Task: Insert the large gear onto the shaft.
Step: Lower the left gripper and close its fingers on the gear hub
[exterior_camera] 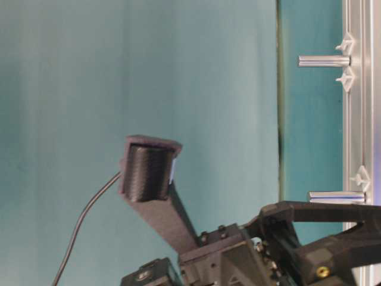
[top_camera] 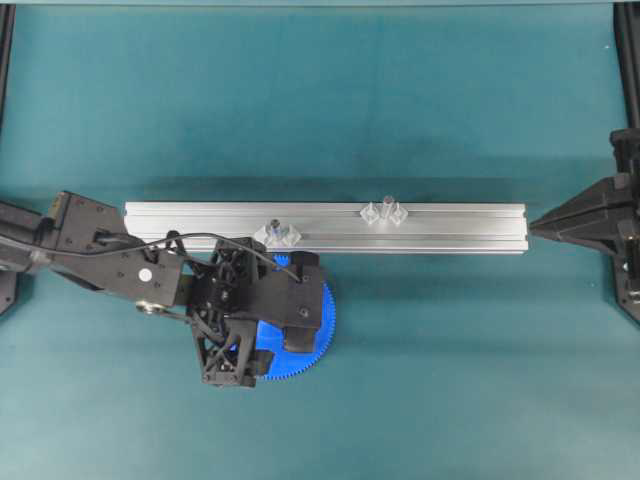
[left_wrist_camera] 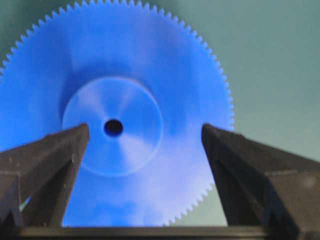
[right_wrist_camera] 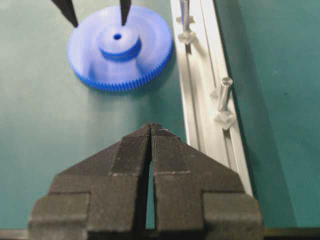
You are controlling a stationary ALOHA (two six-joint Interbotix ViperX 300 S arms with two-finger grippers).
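Note:
The large gear (left_wrist_camera: pixel 150 75), a bright-blue toothed disc with a raised hub (left_wrist_camera: pixel 112 127), lies flat on the green table just in front of the rail. My left gripper (left_wrist_camera: pixel 145 132) hangs over it, open, holding nothing. One of its fingers (left_wrist_camera: pixel 55 160) is by the hub and the other is at the rim. The overhead view shows the left gripper (top_camera: pixel 303 305) covering most of the gear (top_camera: pixel 326 318). Two look-alike pins (top_camera: pixel 277 232) (top_camera: pixel 385 212) stand upright on the rail; I cannot tell which one is the shaft. My right gripper (right_wrist_camera: pixel 151 127) is shut and empty, far right.
A long aluminium rail (top_camera: pixel 450 228) crosses the middle of the table and carries both pins on clear mounts. The right gripper (top_camera: pixel 540 228) points at the rail's right end. Black frame posts (top_camera: pixel 628 60) stand at the far corners.

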